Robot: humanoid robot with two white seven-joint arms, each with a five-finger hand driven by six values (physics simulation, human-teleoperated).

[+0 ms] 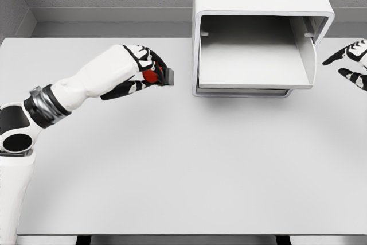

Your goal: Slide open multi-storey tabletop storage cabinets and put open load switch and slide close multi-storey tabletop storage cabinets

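The left hand (150,76) is clamped on the load switch (157,76), held above the tabletop (183,170) just left of the open cabinet (261,27), likely ready to go in. The right hand (350,61), fingers apart, waits at the right edge, perhaps to close it.

A table (183,187) fills the view, with a wall behind it. A storage cabinet (261,4) stands on the far side of the table, right of centre, its drawer (255,64) pulled out toward the front. Left of the drawer, above the table, the left hand (140,73) holds a small switch (155,76). The right hand (351,62) is just right of the cabinet, at the picture's edge.
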